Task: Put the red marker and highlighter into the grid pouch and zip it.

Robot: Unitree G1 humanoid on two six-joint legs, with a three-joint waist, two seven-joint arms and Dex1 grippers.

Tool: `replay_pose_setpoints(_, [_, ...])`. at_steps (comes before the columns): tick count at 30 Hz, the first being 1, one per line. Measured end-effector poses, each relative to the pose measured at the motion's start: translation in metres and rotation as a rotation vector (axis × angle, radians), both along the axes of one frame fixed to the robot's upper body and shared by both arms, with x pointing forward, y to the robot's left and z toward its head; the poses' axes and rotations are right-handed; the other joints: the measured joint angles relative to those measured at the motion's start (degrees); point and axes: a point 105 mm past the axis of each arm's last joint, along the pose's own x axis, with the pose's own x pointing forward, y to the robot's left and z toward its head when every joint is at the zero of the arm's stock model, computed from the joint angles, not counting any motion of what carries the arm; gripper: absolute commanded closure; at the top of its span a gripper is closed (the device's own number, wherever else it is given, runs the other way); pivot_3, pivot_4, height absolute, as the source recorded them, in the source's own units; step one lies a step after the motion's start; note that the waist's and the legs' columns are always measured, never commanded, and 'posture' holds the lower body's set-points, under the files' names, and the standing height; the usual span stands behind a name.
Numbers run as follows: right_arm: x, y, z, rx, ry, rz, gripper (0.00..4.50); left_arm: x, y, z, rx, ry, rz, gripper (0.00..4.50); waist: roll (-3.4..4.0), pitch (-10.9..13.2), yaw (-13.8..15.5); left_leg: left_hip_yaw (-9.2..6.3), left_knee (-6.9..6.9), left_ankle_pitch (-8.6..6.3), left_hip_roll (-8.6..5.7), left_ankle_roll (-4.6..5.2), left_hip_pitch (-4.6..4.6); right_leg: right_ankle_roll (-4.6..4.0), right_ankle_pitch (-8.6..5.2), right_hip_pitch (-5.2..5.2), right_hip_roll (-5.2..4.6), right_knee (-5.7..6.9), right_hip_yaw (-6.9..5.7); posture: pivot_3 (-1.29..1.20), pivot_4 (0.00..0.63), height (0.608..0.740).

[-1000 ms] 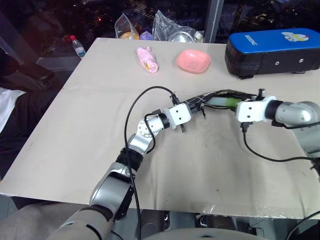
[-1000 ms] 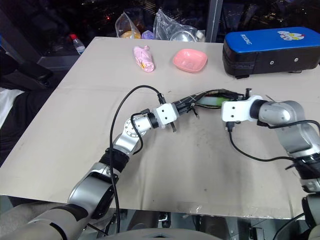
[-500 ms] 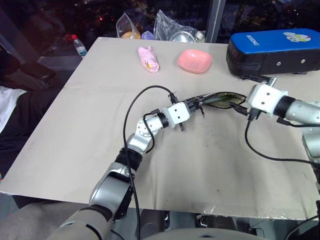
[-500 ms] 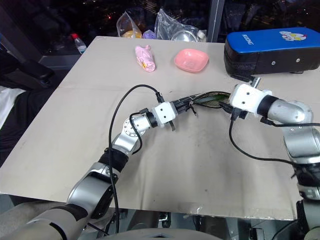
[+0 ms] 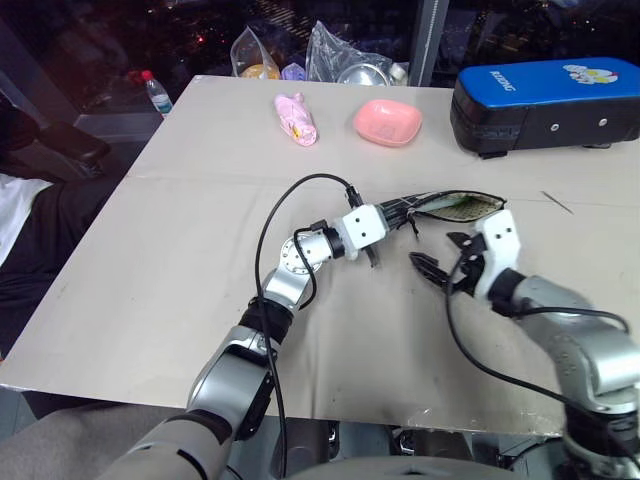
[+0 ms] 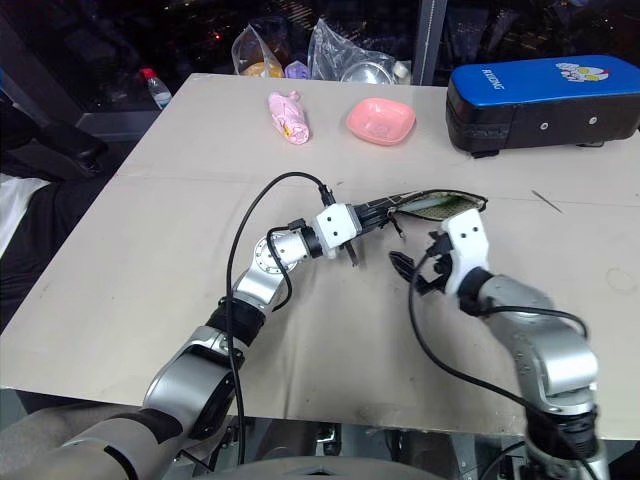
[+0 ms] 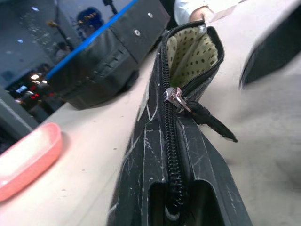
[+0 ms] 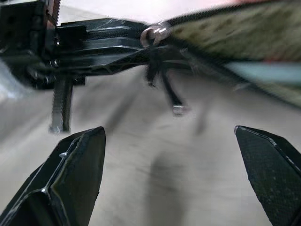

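The grid pouch lies on the table with its mouth gaping and its dotted pale lining showing. My left gripper is shut on the pouch's closed end, level with the table. The zipper pull sits partway along the zip, and its dark cord hangs free. A pale greenish strip lies inside the mouth, probably the highlighter. The red marker is hidden. My right gripper is open and empty, just in front of the pouch and pointing at the zipper pull.
A big blue padded case stands at the back right. A pink dish and a pink soft toy lie at the back, with plastic bags behind them. A thin stick lies right of the pouch.
My right gripper has left the pouch's mouth, pulled back and down toward the near side, rolled over and opened wide. The green highlighter it held stays in the pouch. The left gripper has kept still.
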Motion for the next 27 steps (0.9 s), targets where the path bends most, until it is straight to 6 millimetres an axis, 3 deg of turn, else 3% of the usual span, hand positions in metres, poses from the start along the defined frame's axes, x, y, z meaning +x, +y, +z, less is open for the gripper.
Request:
replay_pose_setpoints(11, [0.022,0.009,0.008,0.019,-0.012,-0.019,0.07,-0.001,0.001,-0.002,0.014,0.005,-0.009,4.5,0.0,0.0,0.0,-0.01,-0.01,0.0,-0.01,0.0,-0.01,0.0,0.0,0.0,0.03,-0.02,0.0,0.0,0.15,0.688])
replay_pose_setpoints(15, [0.026,0.013,0.012,0.039,-0.026,-0.003,1.67,-0.001,0.002,-0.002,0.016,0.006,-0.006,4.5,0.0,0.0,-0.1,-0.01,-0.01,0.0,0.0,0.0,0.0,0.0,0.0,0.0,0.03,-0.02,0.0,0.0,0.15,0.688])
replay_pose_setpoints(20, [0.025,0.019,0.014,0.059,-0.039,0.036,4.2,0.0,0.002,-0.003,0.015,0.007,-0.001,4.5,0.0,0.0,-0.1,-0.02,-0.02,0.0,0.01,0.01,0.0,0.0,0.0,-0.01,0.04,-0.02,0.0,0.0,0.15,0.688])
replay_pose_setpoints(21, [0.025,0.02,0.014,0.063,-0.041,0.041,4.44,0.0,0.002,-0.003,0.015,0.007,0.0,4.5,0.0,0.0,-0.1,-0.02,-0.02,0.0,0.01,0.0,0.0,0.0,0.0,-0.01,0.04,-0.02,0.0,0.0,0.15,0.688])
replay_pose_setpoints(27, [0.026,0.019,0.018,0.089,-0.06,0.032,4.44,0.001,0.004,-0.003,0.019,0.001,0.01,4.5,0.0,0.0,-0.1,-0.02,-0.02,0.0,0.01,0.0,0.0,0.0,0.0,-0.01,0.04,-0.02,0.0,0.0,0.15,0.688])
